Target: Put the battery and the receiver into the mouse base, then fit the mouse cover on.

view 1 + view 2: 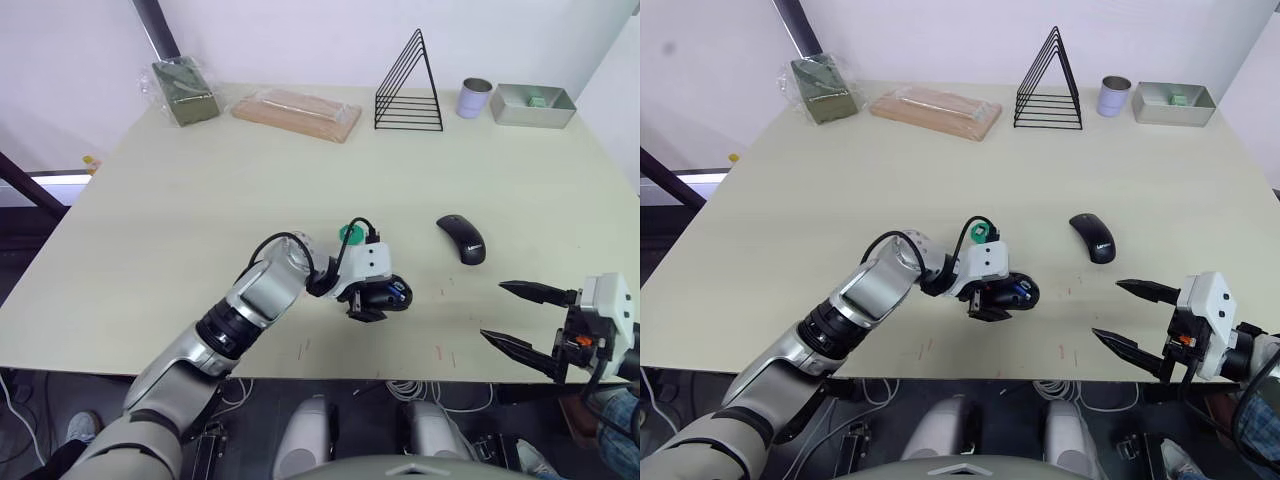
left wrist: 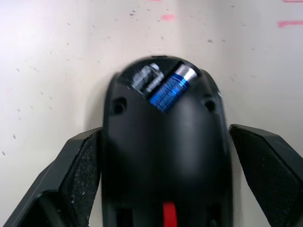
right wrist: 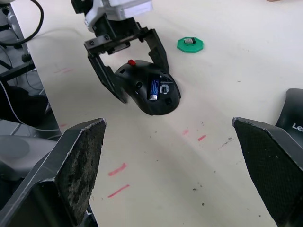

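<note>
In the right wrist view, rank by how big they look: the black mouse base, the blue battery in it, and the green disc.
1. Black oval mouse base, clearly largest.
2. Flat green disc; it lies farther from the camera, so it may look smaller than it is.
3. Small blue cylinder battery, seated in the base, smallest.

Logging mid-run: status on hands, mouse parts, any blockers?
Left hand open astride the mouse base, right hand open, empty. Battery in the base; receiver on the green disc. Cover lies apart, nothing blocking.
</note>
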Available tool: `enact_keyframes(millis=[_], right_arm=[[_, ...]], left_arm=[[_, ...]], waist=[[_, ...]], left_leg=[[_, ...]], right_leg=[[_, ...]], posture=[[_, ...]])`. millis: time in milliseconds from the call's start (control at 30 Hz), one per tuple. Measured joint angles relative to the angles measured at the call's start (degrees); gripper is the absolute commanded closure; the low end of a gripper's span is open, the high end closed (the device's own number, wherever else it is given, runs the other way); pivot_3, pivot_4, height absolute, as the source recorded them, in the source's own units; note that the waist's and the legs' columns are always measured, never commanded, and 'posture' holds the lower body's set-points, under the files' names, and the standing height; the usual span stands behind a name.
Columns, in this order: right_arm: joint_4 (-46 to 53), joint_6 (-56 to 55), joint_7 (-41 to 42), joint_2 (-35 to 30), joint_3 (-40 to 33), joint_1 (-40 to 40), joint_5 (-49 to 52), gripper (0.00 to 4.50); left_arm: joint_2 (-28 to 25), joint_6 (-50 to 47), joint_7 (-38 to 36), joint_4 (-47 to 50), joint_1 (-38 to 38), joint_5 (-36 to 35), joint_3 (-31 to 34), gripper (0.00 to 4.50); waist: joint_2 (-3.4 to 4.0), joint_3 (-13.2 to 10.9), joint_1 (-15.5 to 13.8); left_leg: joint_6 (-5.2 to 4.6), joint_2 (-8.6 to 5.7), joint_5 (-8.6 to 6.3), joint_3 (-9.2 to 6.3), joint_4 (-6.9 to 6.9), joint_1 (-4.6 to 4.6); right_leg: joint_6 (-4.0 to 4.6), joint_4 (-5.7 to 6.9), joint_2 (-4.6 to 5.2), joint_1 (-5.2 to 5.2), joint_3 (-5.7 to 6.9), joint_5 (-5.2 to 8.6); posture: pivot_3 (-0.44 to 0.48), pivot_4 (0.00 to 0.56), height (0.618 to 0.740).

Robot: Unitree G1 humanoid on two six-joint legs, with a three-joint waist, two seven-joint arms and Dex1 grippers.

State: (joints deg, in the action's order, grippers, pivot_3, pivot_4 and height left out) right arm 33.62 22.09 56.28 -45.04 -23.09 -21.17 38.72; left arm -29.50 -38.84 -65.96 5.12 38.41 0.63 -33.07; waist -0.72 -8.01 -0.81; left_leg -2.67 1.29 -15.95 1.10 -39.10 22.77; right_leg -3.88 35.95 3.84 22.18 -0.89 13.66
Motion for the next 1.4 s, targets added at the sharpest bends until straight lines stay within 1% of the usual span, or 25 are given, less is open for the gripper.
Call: enact_keyframes(millis=[67, 133, 167, 267, 533, 567, 633, 667, 767, 833, 900, 933, 1033, 1200, 1267, 1333, 1400], right_arm=[[-0.03, 0.00, 0.09, 0.00, 0.04, 0.31, -0.05, 0.00], [-0.09, -0.01, 0.11, 0.01, 0.05, 0.32, -0.07, 0.00], [-0.47, -0.01, 0.18, 0.03, 0.15, 0.83, -0.13, 0.00], [-0.51, -0.06, 0.18, 0.45, 0.16, 0.96, -0.13, 0.00], [-0.50, -1.18, -1.05, 3.31, 0.25, 0.94, -0.54, 0.00], [-0.48, -1.18, -1.62, 3.67, 0.25, 0.99, -0.57, 0.00], [-0.58, -1.09, -2.96, 4.62, 0.23, 0.64, -0.57, 0.00], [-0.56, -1.13, -3.01, 4.65, 0.22, 0.69, -0.58, 0.00], [-0.50, -1.94, -3.80, 5.50, 0.14, 0.10, -1.45, 0.00], [-0.43, -2.30, -4.25, 5.78, 0.14, -0.20, -1.78, 0.00], [-0.22, -2.56, -4.89, 6.14, 0.14, -0.69, -2.54, 0.00], [-0.17, -4.14, -5.67, 7.42, 0.14, -1.05, -4.15, 0.00], [-0.33, -7.04, -4.59, 9.38, 0.16, -1.14, -4.26, 0.00], [-0.85, -9.25, 0.12, 8.32, -0.96, -3.91, -2.46, 0.00], [-0.94, -9.19, 0.53, 8.32, -2.43, -4.20, -1.09, 0.00], [-0.98, -9.16, 1.03, 8.15, -3.86, -5.00, 0.14, 0.00], [-0.98, -9.15, 1.20, 8.09, -3.93, -5.02, 0.36, 0.00]], left_arm=[[-1.33, -0.16, -0.57, 1.11, -0.73, -1.44, 1.35, 0.09], [-1.60, -0.19, -0.64, 1.18, -0.74, -1.92, 1.73, 0.09], [-1.63, -0.74, -0.59, 1.19, -0.97, -3.18, 3.37, 0.09], [-2.78, -0.85, -0.62, 1.51, -1.26, -4.89, 5.63, 0.09], [-7.28, -2.04, -1.31, 5.85, -6.26, -12.06, 13.85, 0.09], [-7.59, -2.31, -1.27, 6.16, -7.05, -12.92, 15.10, 0.09], [-8.95, -3.72, -0.51, 7.15, -9.70, -16.04, 20.02, 0.09], [-9.05, -3.92, -0.23, 7.45, -10.10, -16.58, 20.90, 0.09], [-9.21, -5.88, 3.08, 10.11, -14.21, -20.03, 26.98, 0.09], [-9.10, -7.14, 5.23, 10.78, -15.67, -21.06, 29.32, 0.09], [-8.45, -8.61, 8.51, 12.52, -17.66, -21.95, 32.06, 0.09], [-7.20, -9.71, 11.67, 14.13, -19.39, -22.56, 33.85, 0.09], [-5.30, -11.55, 15.80, 15.53, -20.84, -23.76, 35.44, 0.09], [-2.00, -11.78, 24.14, 16.43, -21.93, -24.32, 38.71, 0.09], [-1.49, -11.03, 25.88, 16.43, -22.75, -24.25, 39.29, 0.09], [0.29, -9.48, 28.05, 16.39, -23.60, -24.28, 39.36, 0.09], [1.02, -8.76, 28.71, 16.18, -23.65, -24.31, 39.34, 0.09]], waist=[[-0.06, -0.11, -0.01], [-0.07, -0.15, -0.07], [-0.11, -0.23, -0.12], [-0.14, -0.29, -0.05], [-0.15, -0.39, -0.02], [-0.15, -0.39, -0.02], [-0.17, -0.42, -0.07], [-0.17, -0.44, -0.10], [-0.18, -0.45, -0.01], [-0.18, -0.46, -0.05], [-0.19, -0.46, -0.08], [-0.20, -0.46, -0.08], [-0.22, -0.47, -0.06], [-0.21, -0.47, -0.03], [-0.20, -0.47, 0.01], [-0.23, -0.48, -0.02], [-0.23, -0.48, -0.10]], left_leg=[[0.00, 0.00, 0.00, 0.00, 0.00, 0.01], [0.00, 0.00, 0.00, 0.00, 0.00, 0.01], [0.00, 0.00, 0.00, 0.00, 0.00, 0.02], [0.00, -0.01, 0.00, 0.00, 0.00, 0.02], [0.00, 0.03, 0.00, 0.00, 0.01, 0.01], [0.00, 0.03, 0.00, 0.00, 0.01, 0.00], [0.00, 0.05, 0.00, -0.01, 0.01, 0.00], [0.00, 0.03, 0.00, -0.01, 0.01, 0.01], [0.01, 0.03, 0.00, 0.01, 0.02, 0.01], [0.01, 0.04, 0.00, 0.00, 0.02, 0.01], [0.01, 0.03, 0.00, 0.00, 0.01, 0.00], [0.01, 0.03, 0.00, 0.00, 0.02, -0.01], [0.01, 0.02, 0.00, 0.00, 0.01, -0.02], [0.02, 0.02, 0.00, 0.00, 0.02, -0.04], [0.02, 0.02, 0.00, 0.02, 0.02, -0.05], [0.02, 0.02, -0.01, 0.02, 0.02, -0.06], [0.02, 0.02, 0.00, 0.01, 0.01, -0.06]], right_leg=[[0.00, 0.00, 0.00, 0.00, 0.00, 0.00], [0.00, 0.00, 0.00, 0.00, 0.00, 0.00], [0.00, 0.00, 0.03, 0.00, 0.00, 0.00], [0.00, -0.01, 0.03, 0.00, 0.01, 0.00], [-0.01, 0.00, 0.04, 0.00, 0.01, 0.00], [0.00, 0.00, 0.04, 0.00, 0.01, 0.00], [0.00, 0.00, 0.06, 0.00, 0.03, 0.00], [0.00, 0.00, 0.09, 0.00, 0.04, 0.00], [-0.01, -0.01, 0.12, 0.00, 0.04, 0.00], [-0.01, 0.00, 0.13, 0.00, 0.06, 0.00], [-0.01, 0.00, 0.14, -0.01, 0.07, 0.00], [-0.01, 0.00, 0.16, -0.02, 0.07, 0.00], [-0.01, 0.01, 0.16, -0.02, 0.07, -0.01], [0.00, 0.02, 0.16, -0.03, 0.07, -0.02], [0.01, 0.01, 0.16, -0.03, 0.04, -0.02], [0.02, 0.02, 0.17, -0.04, 0.04, -0.02], [0.02, 0.02, 0.18, -0.04, 0.05, -0.03]], posture=[[0.000, 0.150, 0.740], [0.000, 0.150, 0.740], [0.000, 0.150, 0.740], [0.000, 0.150, 0.740], [0.000, 0.150, 0.740], [0.000, 0.150, 0.740], [0.000, 0.150, 0.740], [0.000, 0.150, 0.740], [0.000, 0.150, 0.740], [0.000, 0.150, 0.740], [0.000, 0.150, 0.740], [0.000, 0.150, 0.740], [0.000, 0.150, 0.740], [0.000, 0.150, 0.740], [0.000, 0.150, 0.740], [0.000, 0.150, 0.740], [0.000, 0.150, 0.740]])
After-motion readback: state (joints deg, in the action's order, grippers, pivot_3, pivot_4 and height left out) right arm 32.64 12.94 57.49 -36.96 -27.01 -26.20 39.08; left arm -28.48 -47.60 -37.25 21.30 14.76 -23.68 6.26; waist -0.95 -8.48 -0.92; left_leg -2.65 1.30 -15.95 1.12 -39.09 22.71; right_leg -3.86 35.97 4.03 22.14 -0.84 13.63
